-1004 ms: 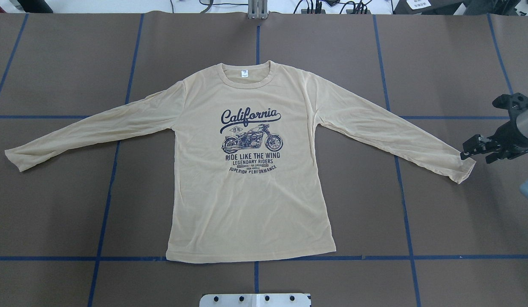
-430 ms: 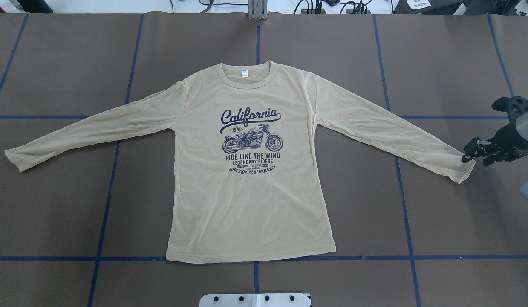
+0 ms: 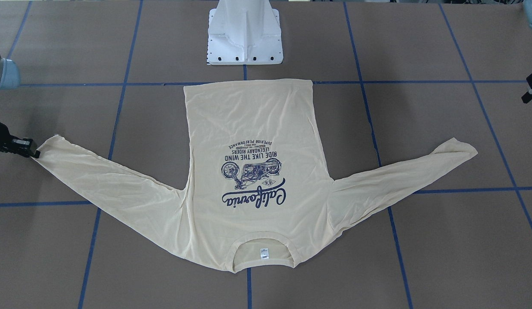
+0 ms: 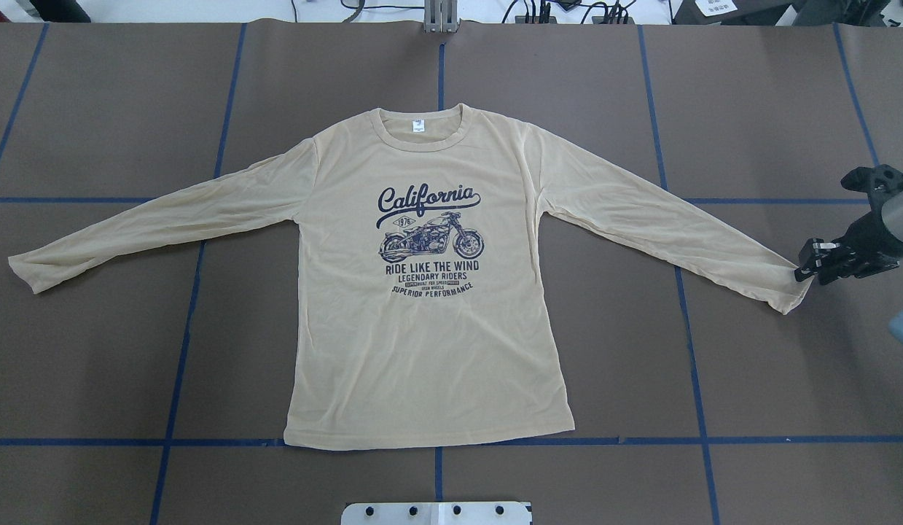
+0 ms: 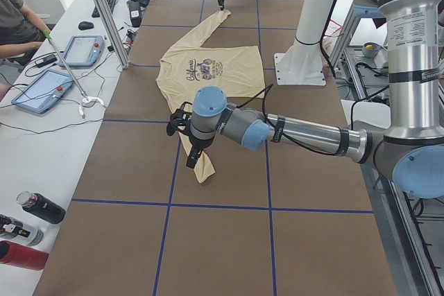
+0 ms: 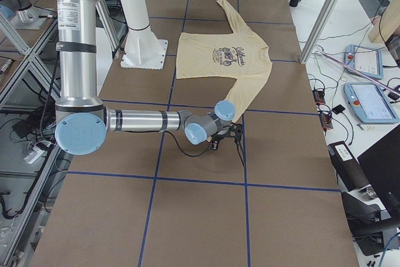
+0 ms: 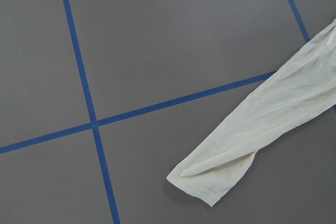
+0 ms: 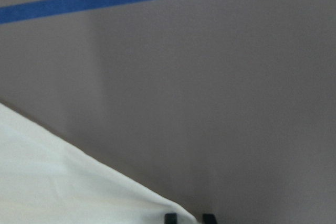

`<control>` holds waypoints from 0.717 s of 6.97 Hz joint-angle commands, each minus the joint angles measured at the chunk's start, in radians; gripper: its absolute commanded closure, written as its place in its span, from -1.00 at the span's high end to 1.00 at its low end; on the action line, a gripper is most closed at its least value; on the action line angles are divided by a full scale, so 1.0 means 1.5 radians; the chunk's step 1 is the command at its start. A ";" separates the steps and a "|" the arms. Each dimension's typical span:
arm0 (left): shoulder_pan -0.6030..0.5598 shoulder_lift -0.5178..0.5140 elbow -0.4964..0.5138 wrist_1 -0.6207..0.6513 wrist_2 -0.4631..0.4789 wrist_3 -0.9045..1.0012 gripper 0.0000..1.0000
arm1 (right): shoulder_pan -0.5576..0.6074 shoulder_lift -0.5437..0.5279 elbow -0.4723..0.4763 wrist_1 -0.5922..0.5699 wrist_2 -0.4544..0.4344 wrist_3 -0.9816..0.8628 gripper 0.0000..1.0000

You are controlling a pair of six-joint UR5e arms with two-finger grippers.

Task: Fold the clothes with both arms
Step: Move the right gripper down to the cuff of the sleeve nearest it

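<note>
Cream-yellow T-shirt lies flat on the desk, unmoved. Left fingers: open, how far cannot be told; left cuff lies just below them. Right fingers: narrowed from wide open to a small gap, tips now touching right cuff.

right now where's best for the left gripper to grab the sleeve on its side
Probably the cuff, pinched from above at its outer end: this sleeve lies flat and straight on the table, with nothing lying over it.
</note>
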 commanded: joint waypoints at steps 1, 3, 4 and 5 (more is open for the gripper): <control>0.000 0.000 0.000 0.000 0.000 0.000 1.00 | 0.001 0.000 0.002 0.000 0.012 0.000 -1.00; 0.000 0.000 -0.001 0.000 0.000 0.000 1.00 | 0.007 -0.017 0.046 -0.001 0.041 0.001 -1.00; -0.001 0.000 -0.003 -0.001 0.000 0.000 1.00 | 0.011 -0.030 0.118 -0.020 0.043 0.007 -1.00; -0.001 -0.001 -0.004 -0.001 0.000 0.000 1.00 | 0.009 -0.015 0.169 -0.046 0.041 0.062 -1.00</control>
